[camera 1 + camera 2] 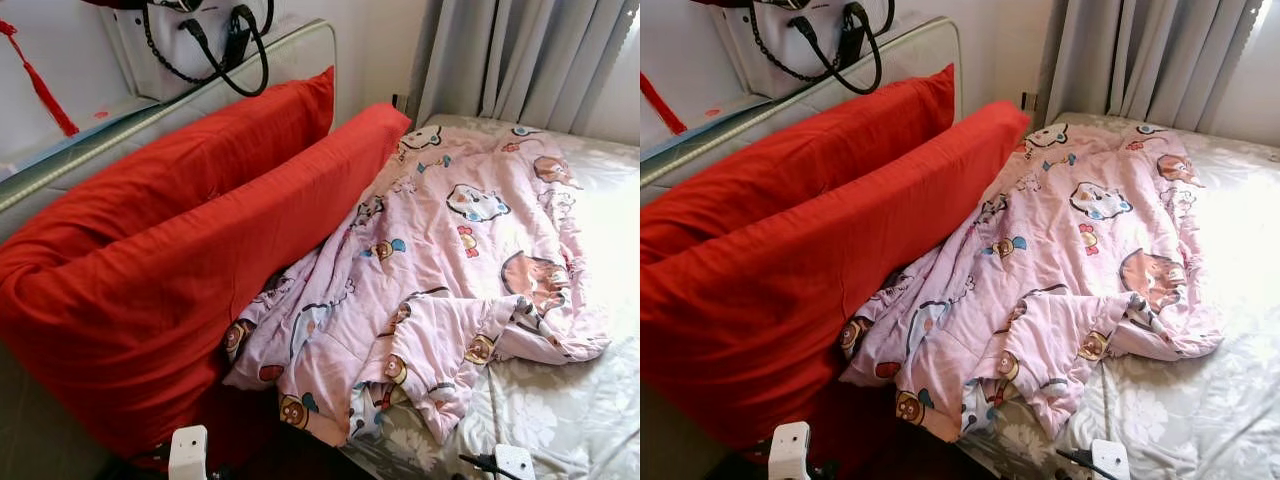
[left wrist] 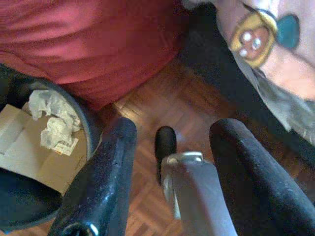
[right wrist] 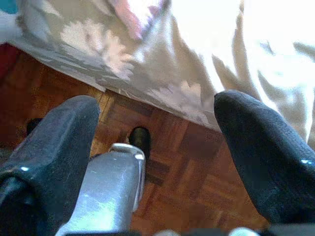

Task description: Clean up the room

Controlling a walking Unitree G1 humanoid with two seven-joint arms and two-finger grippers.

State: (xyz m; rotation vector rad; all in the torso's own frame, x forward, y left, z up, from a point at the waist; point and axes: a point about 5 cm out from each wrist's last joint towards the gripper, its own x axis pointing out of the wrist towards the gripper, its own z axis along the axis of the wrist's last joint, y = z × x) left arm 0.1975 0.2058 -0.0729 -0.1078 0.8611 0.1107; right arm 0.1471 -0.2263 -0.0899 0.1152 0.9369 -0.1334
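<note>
Duvet (image 1: 450, 260), pink w/ cartoon bears, lies rumpled across the bed, running from the far side by the curtain (image 1: 520, 60) down to the near edge, where one corner bunches up and folds over. Its left side is tucked against a big red cushion folded double, which leans on the headboard (image 1: 300, 50) at left. Underneath, a grey floral sheet (image 1: 570, 410) shows on the right and near side.

Step in hand, as I read it: approach/survey, no tidying started on the bed yet. Next move prob. calls for reaching over the near edge, taking the bunched corner and drawing it flat; both arms likely needed since the cloth is wide and soft and will drag.

Left gripper (image 2: 167, 162) hangs low over parquet floor (image 2: 182, 103) beside the bed, fingers apart, nothing between them. Right gripper (image 3: 157, 147) likewise low by the bed's near edge, fingers spread wide, empty; sheet hem hangs just beyond it.

Containers: dark waste bin (image 2: 91, 123) on the floor just by the left gripper, next to the red cushion's overhang; holds crumpled white paper (image 2: 54, 123) and a flat piece of cardboard (image 2: 24, 147), partly full. White handbag w/ black handles (image 1: 215, 40) sits atop the headboard, far left; contents can't be seen.
</note>
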